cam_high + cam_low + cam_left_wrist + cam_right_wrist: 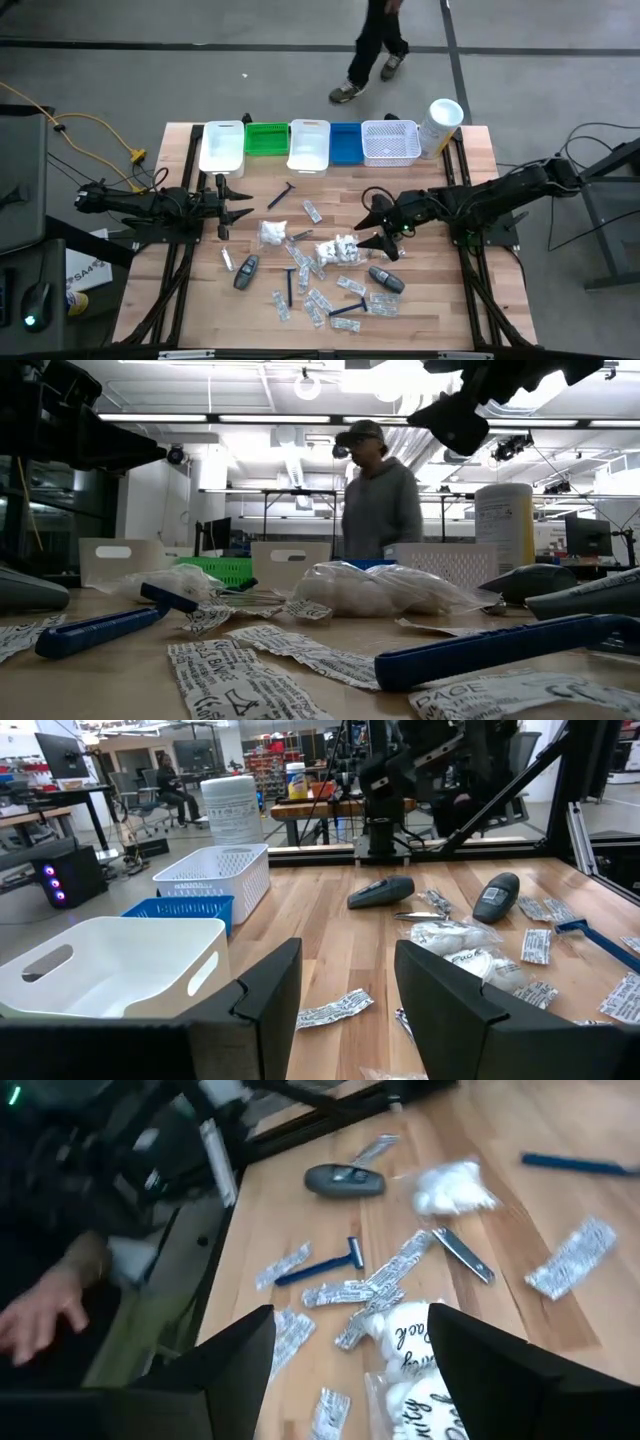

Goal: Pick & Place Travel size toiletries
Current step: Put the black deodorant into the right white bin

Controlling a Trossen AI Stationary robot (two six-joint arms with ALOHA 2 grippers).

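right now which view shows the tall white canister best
The low view: the tall white canister stands upright beside the white mesh bin. The high view shows its top; the left wrist view has it far off; the right wrist view misses it.

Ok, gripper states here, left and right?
Left gripper: open, holding nothing, beside the white bin.
Right gripper: open, empty, above the cotton-ball bag.

Cotton-ball bag [415, 1380] — script print, perhaps "Pack"; sachet [250, 682] lettering partly legible.

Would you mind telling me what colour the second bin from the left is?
Green, between two white bins; the high view shows it best.
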